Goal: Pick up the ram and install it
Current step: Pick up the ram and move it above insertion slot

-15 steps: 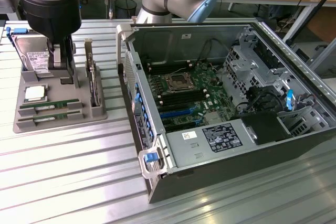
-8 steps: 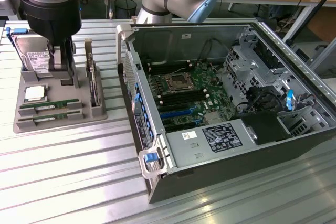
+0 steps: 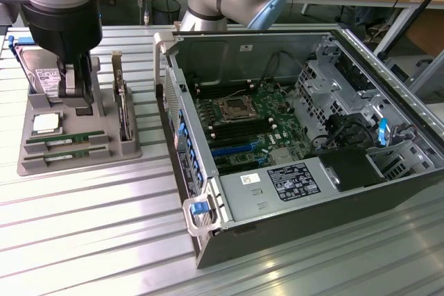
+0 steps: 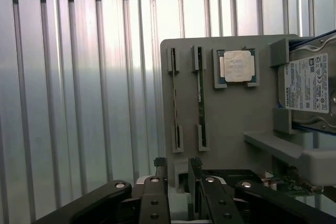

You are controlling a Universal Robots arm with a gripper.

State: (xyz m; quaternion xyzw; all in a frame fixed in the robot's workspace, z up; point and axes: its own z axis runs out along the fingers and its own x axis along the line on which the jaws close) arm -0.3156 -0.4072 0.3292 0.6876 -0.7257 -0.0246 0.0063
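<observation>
Right now the gripper (image 3: 76, 98) hangs over the gray tray (image 3: 83, 163), which sits on the slatted metal table (image 3: 83, 227) at nine o'clock from the open computer case (image 3: 243, 50) in the exterior view. Its jaws stand apart and clasp nothing.

At six o'clock from the gripper, the first ram stick (image 3: 58, 141) stands on edge in its tray slot. The second ram stick (image 3: 67, 154) lies parallel just beyond it, again at six o'clock. Neither is touched.

The processor chip (image 3: 46, 123) rests at eight o'clock from the gripper, the hard drive (image 3: 43, 74) at ten o'clock, and the upright card (image 3: 123, 105) at three o'clock.

In the wrist view the spread fingertips (image 4: 160, 163) point toward both sticks, side by side in the tray (image 4: 236, 119).
</observation>
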